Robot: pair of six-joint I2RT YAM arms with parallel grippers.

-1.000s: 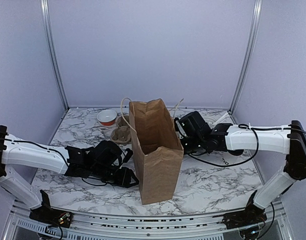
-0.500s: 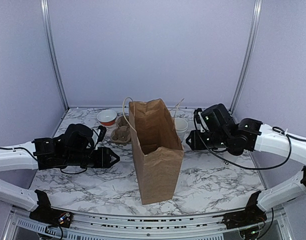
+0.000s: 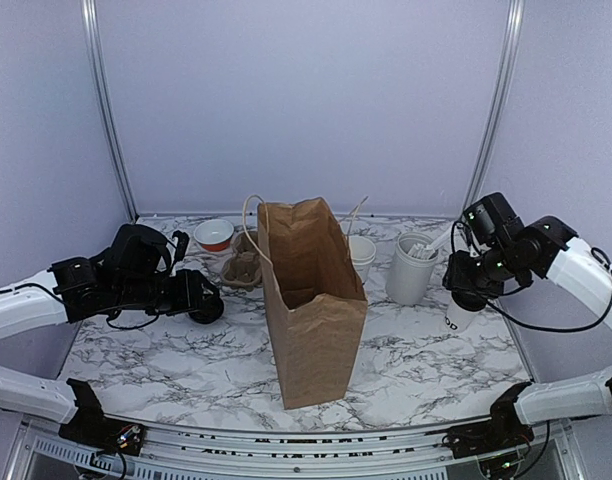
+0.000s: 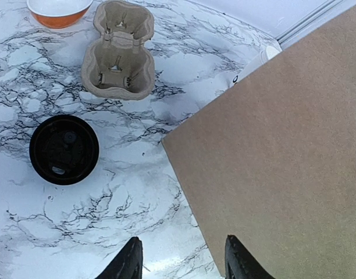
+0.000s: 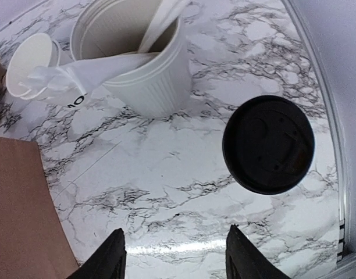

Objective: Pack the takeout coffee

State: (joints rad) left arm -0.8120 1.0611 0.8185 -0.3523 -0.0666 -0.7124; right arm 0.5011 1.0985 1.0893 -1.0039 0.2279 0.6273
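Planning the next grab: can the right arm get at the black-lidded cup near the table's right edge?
Probably yes. The right gripper hangs open just above the lidded cup, with nothing between them; the utensil tub stands apart to one side.

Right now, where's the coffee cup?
Top view, far right: the coffee cup stands just right of and nearer than the utensil tub, close to the right wall.

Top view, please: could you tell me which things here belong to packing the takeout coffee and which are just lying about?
For the job:
- coffee cup
- lid on the cup
- paper bag

Lying about:
- loose lid
- cup carrier
- orange bowl
- stack of cups
- tub of utensils
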